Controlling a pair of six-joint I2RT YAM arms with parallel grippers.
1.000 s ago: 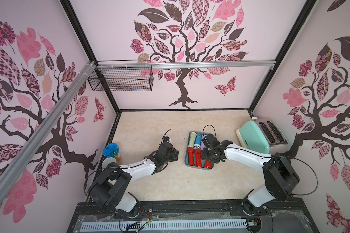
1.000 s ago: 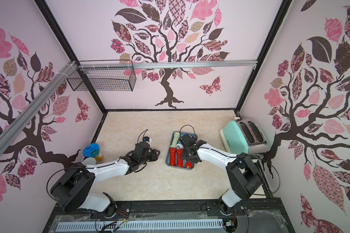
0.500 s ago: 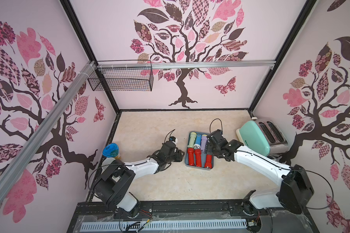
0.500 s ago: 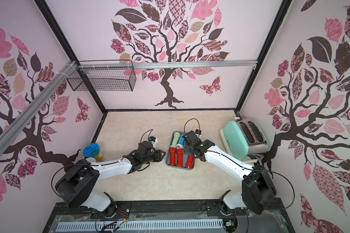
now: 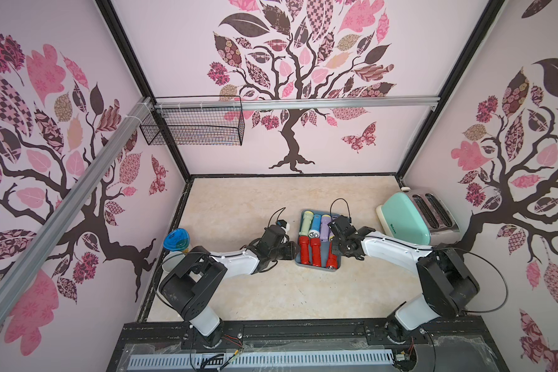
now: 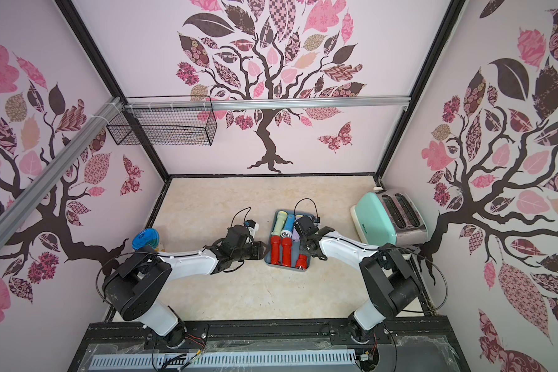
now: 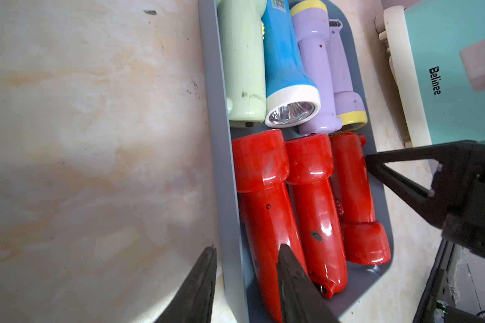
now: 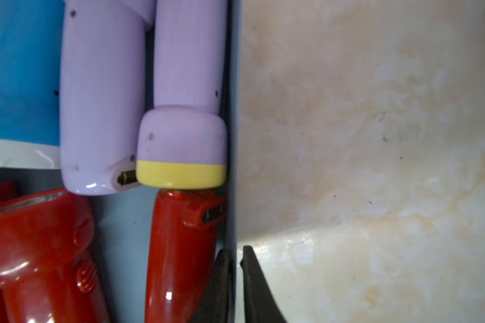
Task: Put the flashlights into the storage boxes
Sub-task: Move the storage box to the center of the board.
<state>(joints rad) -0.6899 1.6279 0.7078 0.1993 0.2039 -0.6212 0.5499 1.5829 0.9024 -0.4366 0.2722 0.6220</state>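
Observation:
The slate-blue storage box (image 5: 316, 266) (image 6: 284, 266) sits mid-table and holds several flashlights. Three red ones (image 7: 314, 209) fill its near half. A pale green one (image 7: 242, 61), a blue one (image 7: 283, 56) and two lilac ones (image 7: 314, 70) fill the far half. My left gripper (image 5: 292, 251) (image 7: 248, 247) is part open over the box's left wall and the red flashlight (image 7: 263, 195) lying against it. One finger stands outside on the table, the other on that flashlight. My right gripper (image 5: 334, 248) (image 8: 235, 250) pinches the box's right wall (image 8: 231, 112), beside a red flashlight (image 8: 179, 251).
A mint-green toaster (image 5: 406, 222) stands against the right wall, close behind my right arm. A blue-lidded cup (image 5: 176, 240) sits at the left wall by my left arm's base. A black wire basket (image 5: 194, 128) hangs on the back wall.
My right gripper came off the flashlights, dropped to the box's right wall and shut on it. My left gripper slid right, up to the box's left wall.

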